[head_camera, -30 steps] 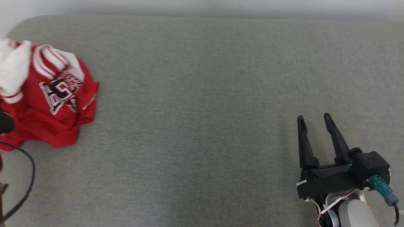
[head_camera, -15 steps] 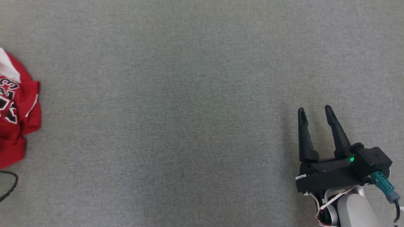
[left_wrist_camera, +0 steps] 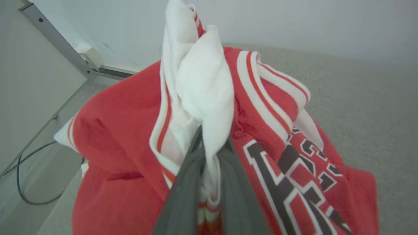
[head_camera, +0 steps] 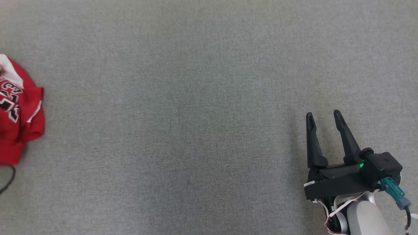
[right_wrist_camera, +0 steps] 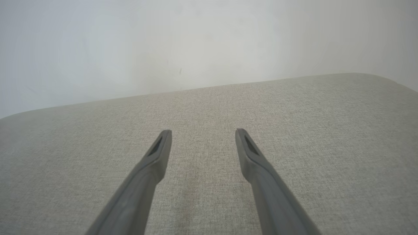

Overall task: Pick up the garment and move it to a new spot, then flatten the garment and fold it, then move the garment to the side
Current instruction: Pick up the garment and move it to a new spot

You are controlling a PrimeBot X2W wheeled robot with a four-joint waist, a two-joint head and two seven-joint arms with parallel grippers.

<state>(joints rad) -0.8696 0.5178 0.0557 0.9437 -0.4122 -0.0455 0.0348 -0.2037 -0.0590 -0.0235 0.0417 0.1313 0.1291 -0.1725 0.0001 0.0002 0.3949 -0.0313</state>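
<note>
While our left end effector (left_wrist_camera: 210, 143) rises from the bottom centre of the left wrist frame, its two dark fingers are pinched together on a white fold of the garment (left_wrist_camera: 124, 140), so we have it clamped on the cloth. The garment is a crumpled red jersey with white-and-red striped trim and black lettering edged in white. It bunches around the fingers, and the white fold reaches the top of that frame. In the head frame the garment (head_camera: 19, 114) shows at the far left edge, at middle height, over the grey fabric surface (head_camera: 196, 114); we cannot tell whether it rests there or hangs. A dark cable (head_camera: 8, 178) curls just below it. Our right end effector (head_camera: 323, 115) sits at the lower right, well apart from the garment, its fingers spread wide. In the right wrist frame those fingers (right_wrist_camera: 156, 156) point across the grey fabric toward a pale wall (right_wrist_camera: 163, 49).
</note>
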